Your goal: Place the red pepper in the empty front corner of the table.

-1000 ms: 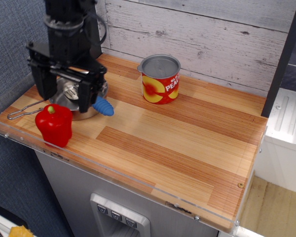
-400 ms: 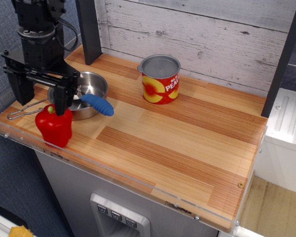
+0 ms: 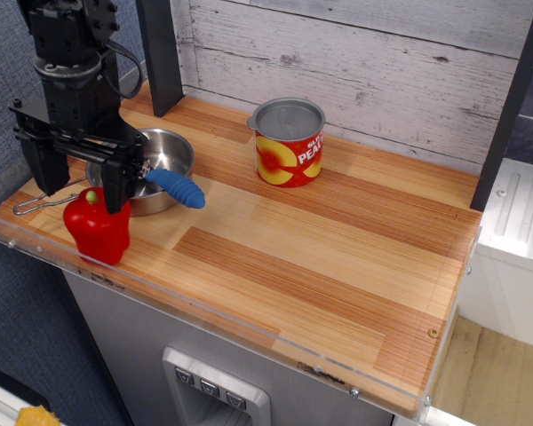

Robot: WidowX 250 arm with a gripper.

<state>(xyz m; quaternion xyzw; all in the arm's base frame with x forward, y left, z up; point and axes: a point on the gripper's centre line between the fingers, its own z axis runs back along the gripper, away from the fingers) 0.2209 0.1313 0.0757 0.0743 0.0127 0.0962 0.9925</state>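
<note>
A red pepper (image 3: 97, 229) is standing upright near the front left edge of the table (image 3: 338, 266), its yellow-green stem pointing up. The gripper (image 3: 82, 186) is hanging directly over the pepper with its two black fingers (image 3: 117, 186) spread apart, one reaching down on each side of the stem and neither one visibly pinching the pepper. Just behind the pepper a steel pan (image 3: 164, 155) is sitting on the wood, its wire handle (image 3: 35, 204) lying toward the left rim, and a blue ridged object (image 3: 178, 187) is resting against the pan's front edge. A red-and-yellow can (image 3: 287, 144) is standing upright near the back wall, well apart from the pepper. The empty front corner (image 3: 417, 342) is lying at the far right end of the table, showing bare striped wood and a small screw head (image 3: 433, 334), with a clear plastic rim running along its edges.
</note>
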